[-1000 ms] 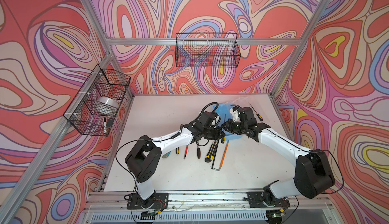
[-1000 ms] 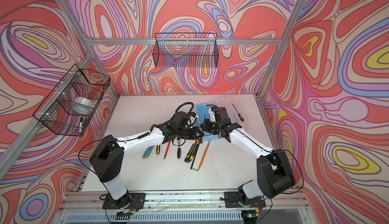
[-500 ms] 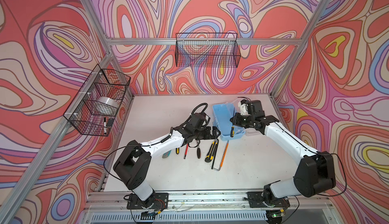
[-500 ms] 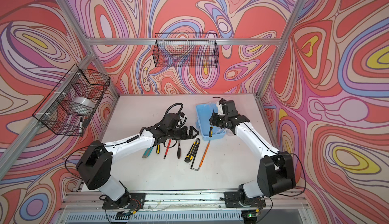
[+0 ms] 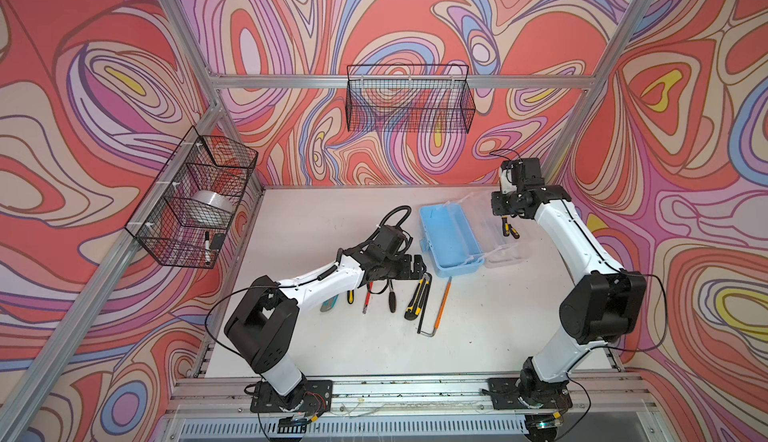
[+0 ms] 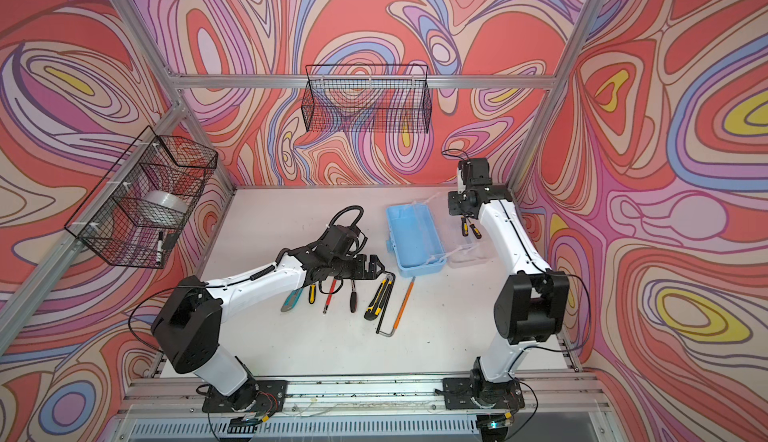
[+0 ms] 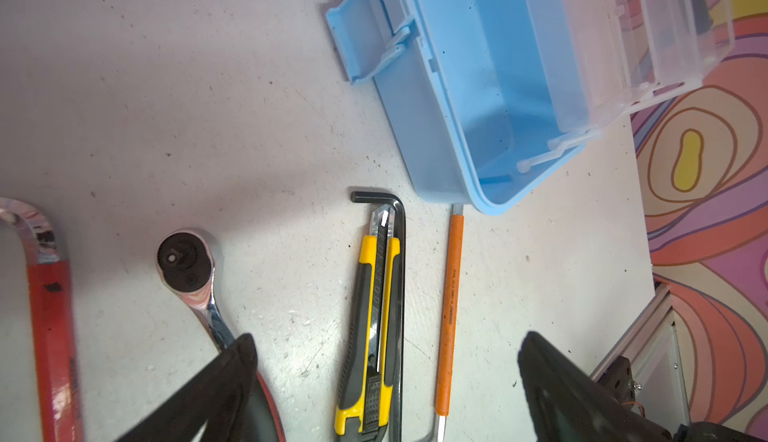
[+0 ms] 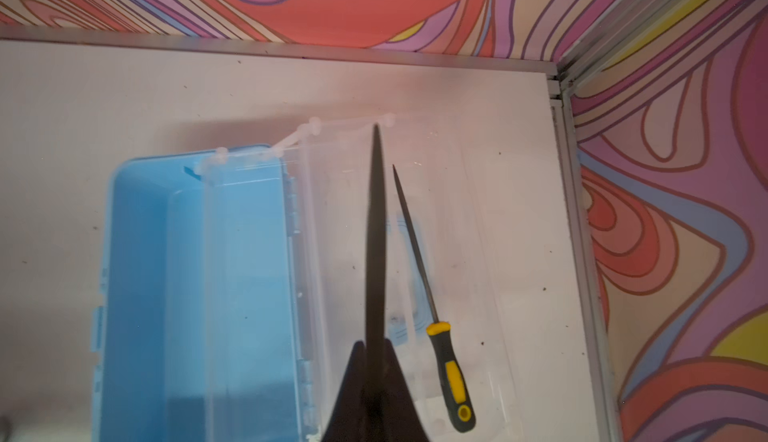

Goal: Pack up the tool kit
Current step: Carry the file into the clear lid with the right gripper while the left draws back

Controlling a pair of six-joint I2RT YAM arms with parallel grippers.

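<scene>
1. In both top views, the light-blue tool case [image 5: 451, 240] [image 6: 415, 238] lies open on the white surface [image 5: 332, 220], its clear lid [image 5: 505, 249] folded flat toward the right arm. The left gripper [image 5: 417, 269], spread wide, hangs over the far ends of a row of loose tools [image 5: 391, 298]. The right gripper [image 5: 504, 219] hovers above the lid.
2. Left wrist view: between the wide-apart fingers [image 7: 232, 361] lie a yellow-and-black utility knife [image 7: 374, 323], a black hex key [image 7: 374, 197] touching it, and an orange-sleeved hex key [image 7: 451, 307] (its tip just beside the case's corner). A ratchet [image 7: 187, 265] sits apart.
3. Right wrist view: the right gripper is clamped on a dark pointed shaft [image 8: 376, 232]. A needle file [image 8: 451, 371] with a yellow-and-black handle lies on the lid.
</scene>
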